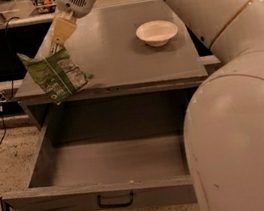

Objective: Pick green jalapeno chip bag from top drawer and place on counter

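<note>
My gripper (pixel 56 46) sits above the counter's (pixel 112 50) front-left corner. My fingers (pixel 61 30) are closed narrowly on the top edge of the green jalapeno chip bag (pixel 57 75). The bag hangs from them at 6 o'clock, clear of the top drawer (pixel 62 198), which stands pulled open and bare inside.

My main worry is the grip. I have only a pinch of crumpled foil near one corner, and the bag dangles tilted, so a quick swing could slide it out.

My second worry is position. The bag's lower part looks level with the counter's front lip and seems to overhang it. If I let go here, I judge it would fall back into the drawer or onto the speckled floor (pixel 9 159) at 8 o'clock.

If I carry it toward 1 o'clock without lifting, the bottom could catch on that lip and be pulled free.

The white bowl (pixel 157 32) sits at 3 o'clock, well apart from the bag. A long sweep that way could knock it, so I would set the bag down short of it.
</note>
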### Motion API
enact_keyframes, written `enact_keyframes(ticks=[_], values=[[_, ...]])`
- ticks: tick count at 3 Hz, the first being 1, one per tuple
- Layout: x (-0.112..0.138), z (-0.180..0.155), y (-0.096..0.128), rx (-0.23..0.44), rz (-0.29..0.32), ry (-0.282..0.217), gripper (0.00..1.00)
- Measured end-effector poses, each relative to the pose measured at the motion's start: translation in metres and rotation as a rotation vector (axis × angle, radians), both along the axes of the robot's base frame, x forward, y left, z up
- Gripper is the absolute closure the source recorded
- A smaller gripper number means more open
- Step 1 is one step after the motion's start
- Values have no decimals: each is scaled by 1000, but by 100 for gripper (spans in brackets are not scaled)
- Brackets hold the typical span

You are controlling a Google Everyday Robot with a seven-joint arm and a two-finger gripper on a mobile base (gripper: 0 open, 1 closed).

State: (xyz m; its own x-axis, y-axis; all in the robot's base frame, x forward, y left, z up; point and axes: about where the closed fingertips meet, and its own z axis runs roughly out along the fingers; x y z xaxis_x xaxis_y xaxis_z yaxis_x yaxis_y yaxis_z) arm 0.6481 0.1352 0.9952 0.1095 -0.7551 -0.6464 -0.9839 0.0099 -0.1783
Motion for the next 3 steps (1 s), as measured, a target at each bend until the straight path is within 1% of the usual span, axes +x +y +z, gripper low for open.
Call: enact_keyframes(ticks=[1,2,3], values=[[18,8,-3,17,-17,-57,100],[45,18,-15,76,-42,-179,100],[69,16,-25,123,-98,-285,100]])
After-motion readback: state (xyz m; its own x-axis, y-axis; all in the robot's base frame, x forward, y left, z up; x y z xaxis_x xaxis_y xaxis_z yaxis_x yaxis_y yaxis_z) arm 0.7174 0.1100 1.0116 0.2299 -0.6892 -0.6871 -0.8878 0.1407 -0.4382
